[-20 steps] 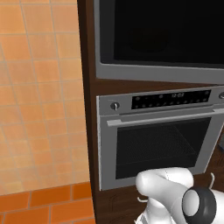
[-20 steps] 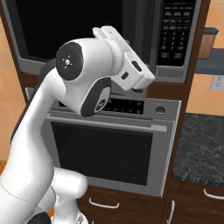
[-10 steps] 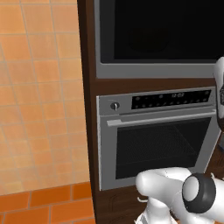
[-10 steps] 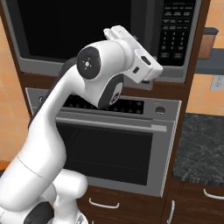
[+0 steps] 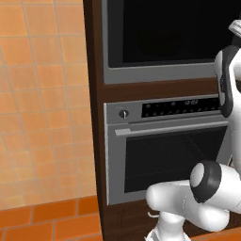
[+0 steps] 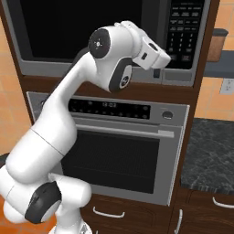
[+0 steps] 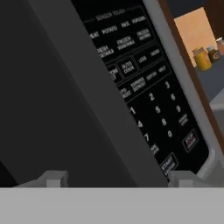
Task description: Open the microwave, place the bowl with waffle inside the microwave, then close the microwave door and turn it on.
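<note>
One microwave [image 6: 91, 36] (one oven [image 6: 114, 151]).

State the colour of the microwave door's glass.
Black, edged in silver-grey; the microwave door shows best in the right base view.

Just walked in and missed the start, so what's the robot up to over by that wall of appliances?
The arm has raised its gripper to the lower right of the microwave, close to the keypad beside the microwave door. The door looks shut, and the gripper holds nothing. The hand view faces the edge where door and keypad meet. The oven below is closed. Jars stand on a counter off to the right. Opening the door seems the step at hand.
</note>
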